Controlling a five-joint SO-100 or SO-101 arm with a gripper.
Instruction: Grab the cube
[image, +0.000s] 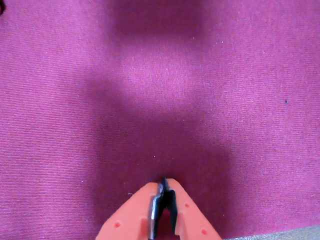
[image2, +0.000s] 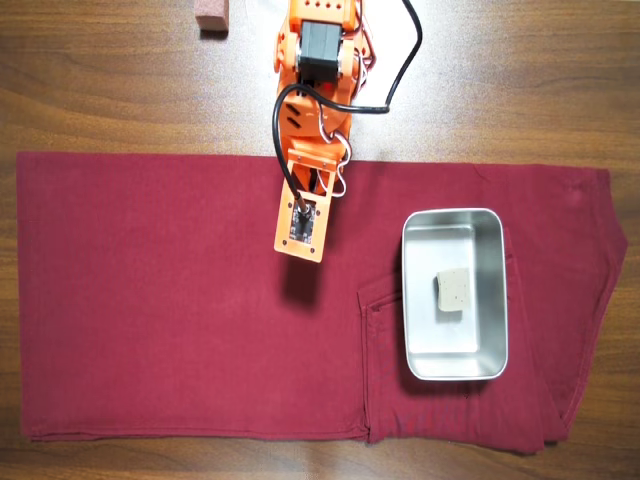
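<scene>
Over the dark red cloth (image: 75, 100), in the wrist view, the orange jaws (image: 163, 183) come in from the bottom edge and are clenched, their tips meeting with nothing between them. Their shadow spreads across the fabric ahead of them, and a sliver of a pale surface shows at the bottom right corner; the cube does not appear in this view. In the overhead view, the wooden bench (image2: 100, 80) carries the same cloth (image2: 150, 300), which looks like a pair of trousers spread flat and covers most of the surface from the left edge to the right edge. The orange arm (image2: 318, 90) reaches in from the middle of the top edge, a black cable (image2: 400, 60) looping beside it, and its jaws (image2: 298, 252) hang above the cloth a little left of centre, casting a shadow just below; from above their tips are hidden under the arm. A metal tray (image2: 455, 370) lies on the cloth towards the right edge of the bench, well apart from the arm. The cube (image2: 455, 291) sits inside the tray, near its middle, resting on the tray floor. A reddish-brown block (image2: 211, 15) lies on bare wood at the top edge, left of the arm.
</scene>
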